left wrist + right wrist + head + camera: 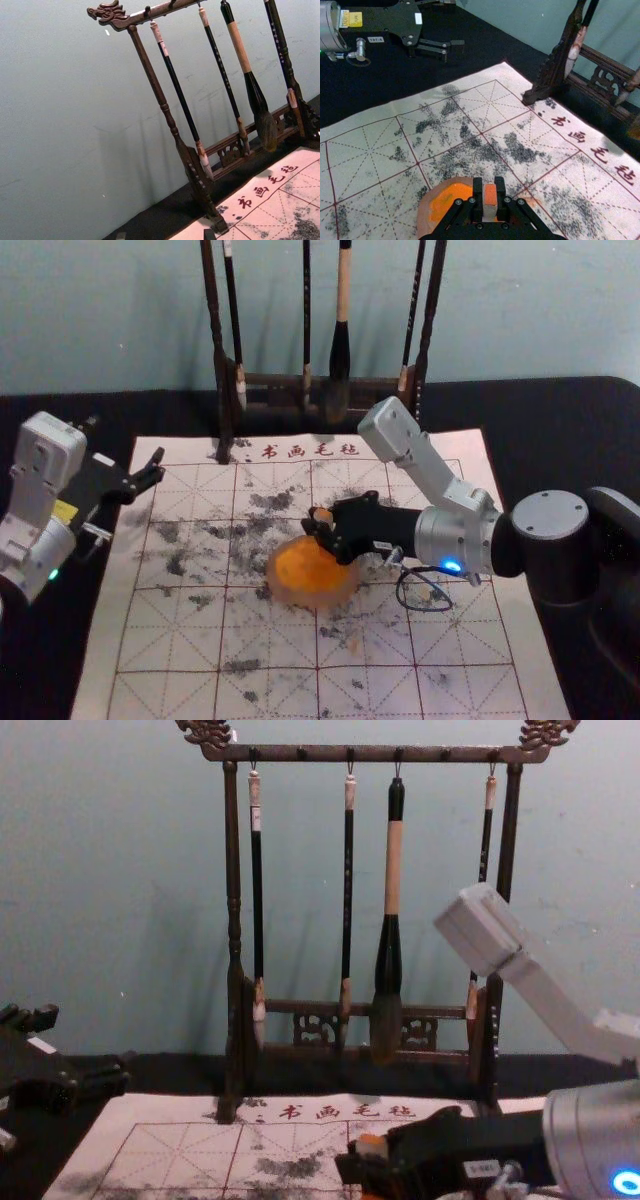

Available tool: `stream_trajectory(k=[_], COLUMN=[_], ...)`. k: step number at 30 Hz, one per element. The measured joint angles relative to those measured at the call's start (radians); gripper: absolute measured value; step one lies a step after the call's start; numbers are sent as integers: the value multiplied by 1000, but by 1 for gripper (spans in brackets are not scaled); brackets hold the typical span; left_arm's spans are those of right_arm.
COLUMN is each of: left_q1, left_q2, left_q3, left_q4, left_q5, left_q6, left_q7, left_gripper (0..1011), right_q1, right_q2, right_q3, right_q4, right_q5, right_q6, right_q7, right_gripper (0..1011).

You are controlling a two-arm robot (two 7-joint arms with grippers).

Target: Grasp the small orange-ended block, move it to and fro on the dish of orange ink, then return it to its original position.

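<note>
- The right hand point(318, 524) reaches in from the right side to the middle of the mat, at the far edge of the dish.
- Its two fingers are closed on the small orange-ended block point(322, 514), pinching it between their tips; the orange end and a paler part show between them in the right wrist view.
- The block is at the far side of the dish point(345, 594), which holds orange ink point(310, 565); whether the block touches the dish or the ink, I cannot tell.
- The dish sits near the middle of the mat point(480, 685), which is pale, ruled with red squares and dashed lines, and blotched with dark smudges around the dish.
- Red characters point(310, 451) run along the mat's far edge.
- The left hand point(157, 466) is parked at the left, by the mat's far left part, its fingers spread apart and pinching nothing.
- A dark wooden rack point(233, 880) stands behind, its feet at the mat's far edge, with four brushes hanging from it; the thickest brush point(393, 870) has a light wooden section.
- The mat lies on a black-covered table point(560, 430), before a pale wall point(540, 310).
</note>
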Motion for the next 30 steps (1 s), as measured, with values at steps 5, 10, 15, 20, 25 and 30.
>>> stream_trajectory(k=[5, 10, 15, 20, 25, 30], left_q1=[0, 0, 0, 0, 0, 0], left_q2=[0, 0, 0, 0, 0, 0], left_q3=[0, 0, 0, 0, 0, 0], left_q4=[0, 0, 0, 0, 0, 0], left_q5=[0, 0, 0, 0, 0, 0], left_q6=[0, 0, 0, 0, 0, 0], left_q7=[0, 0, 0, 0, 0, 0], left_gripper=[1001, 1001, 1001, 1001, 1001, 1001], right_q1=[-13, -30, -39, -42, -37, -26], right_q2=[12, 24, 26, 23, 15, -1], right_q3=[7, 10, 7, -1, -11, -24], right_q4=[-15, -36, -45, -50, -47, -31], right_q5=[2, 8, 13, 15, 15, 15], right_q6=[1, 3, 5, 5, 6, 6], right_q7=[0, 1, 5, 13, 18, 22], right_gripper=[112, 112, 111, 112, 111, 111])
